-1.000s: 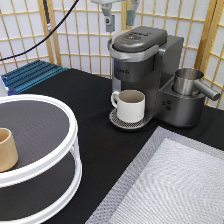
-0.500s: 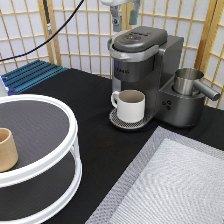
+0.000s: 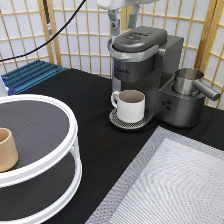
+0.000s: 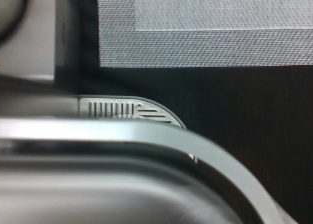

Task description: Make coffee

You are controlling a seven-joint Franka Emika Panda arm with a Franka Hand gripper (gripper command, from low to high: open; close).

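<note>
A dark grey coffee machine [image 3: 145, 60] stands at the back of the black table, its lid down. A white mug [image 3: 131, 105] sits on its round drip tray [image 3: 120, 121], under the spout. My gripper [image 3: 124, 21] hangs open and empty just above the machine's lid, at the exterior view's top. The wrist view looks straight down on the lid's curved silver rim [image 4: 138, 150], with the drip tray's grate [image 4: 123, 109] below it.
A steel cup [image 3: 187, 80] with a handle sits on the machine's side base. A white two-tier turntable rack [image 3: 55, 155] holds a tan cup [image 3: 7, 150] at the left. A grey woven mat [image 3: 170, 185] lies at the bottom right; a blue tray [image 3: 30, 75] lies at the back left.
My gripper has moved slightly, staying above the machine's lid. Nothing else has moved.
</note>
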